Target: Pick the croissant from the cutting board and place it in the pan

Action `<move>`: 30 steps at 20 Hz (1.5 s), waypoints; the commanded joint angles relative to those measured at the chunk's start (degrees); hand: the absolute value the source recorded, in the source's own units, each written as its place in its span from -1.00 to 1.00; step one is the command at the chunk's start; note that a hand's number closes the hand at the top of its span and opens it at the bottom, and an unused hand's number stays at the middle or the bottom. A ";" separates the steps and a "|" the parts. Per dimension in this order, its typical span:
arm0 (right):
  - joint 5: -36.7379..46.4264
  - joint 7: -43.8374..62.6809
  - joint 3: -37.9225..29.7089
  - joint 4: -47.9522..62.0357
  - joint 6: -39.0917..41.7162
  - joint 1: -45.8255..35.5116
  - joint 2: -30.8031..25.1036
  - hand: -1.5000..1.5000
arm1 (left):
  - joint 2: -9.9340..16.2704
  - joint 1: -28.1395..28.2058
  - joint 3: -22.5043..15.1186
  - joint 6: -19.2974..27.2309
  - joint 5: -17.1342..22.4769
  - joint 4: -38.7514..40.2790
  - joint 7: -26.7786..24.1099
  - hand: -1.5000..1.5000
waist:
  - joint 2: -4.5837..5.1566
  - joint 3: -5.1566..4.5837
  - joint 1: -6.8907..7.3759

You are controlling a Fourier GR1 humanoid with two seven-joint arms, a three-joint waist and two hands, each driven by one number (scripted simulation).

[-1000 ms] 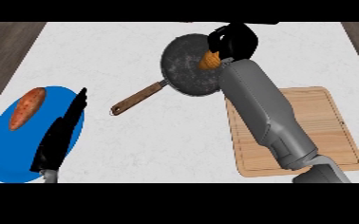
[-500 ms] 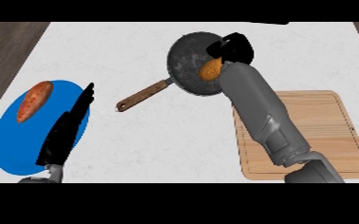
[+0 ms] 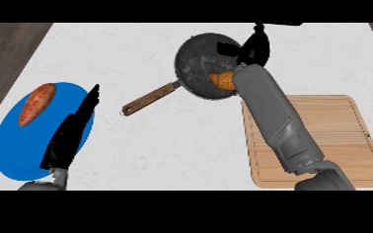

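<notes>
The golden-brown croissant [image 3: 223,80] lies inside the dark round pan [image 3: 204,64], partly hidden by the right forearm. The right hand [image 3: 255,47] hovers over the pan's rim, fingers relaxed and holding nothing. Best lift it straight up, clear of the wooden handle [image 3: 149,98].

No readable text, labels or numbers anywhere.

**Hidden and cut off**

The right forearm [image 3: 273,111] covers the right end of the croissant [image 3: 222,79], the pan [image 3: 200,64] rim's right side and the cutting board [image 3: 331,138]'s left edge; the left hand [image 3: 73,133] overlaps the blue plate [image 3: 22,148], itself cut off at left
</notes>
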 commanded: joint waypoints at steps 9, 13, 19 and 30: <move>-5.91 -10.88 -8.07 -2.08 -24.96 3.84 0.15 -1.00 | 1.20 2.37 3.73 -0.76 1.79 2.29 -1.88 0.00 | -1.51 -0.14 -2.81; -12.51 -18.53 -4.44 -10.34 -24.47 13.05 0.16 -1.00 | -0.55 2.53 2.94 0.67 -0.01 3.29 -3.04 0.00 | -2.28 -0.13 -4.63; -9.23 -17.75 2.90 -26.70 -20.89 28.75 0.17 -1.00 | 0.40 4.96 5.42 0.26 0.48 1.81 -1.87 0.00 | -3.10 -0.27 -7.33; 0.50 -8.74 12.81 -63.93 -12.62 63.14 -0.36 -1.00 | -1.21 7.76 4.53 1.03 -1.63 -3.55 0.71 0.00 | -2.93 -0.28 -7.11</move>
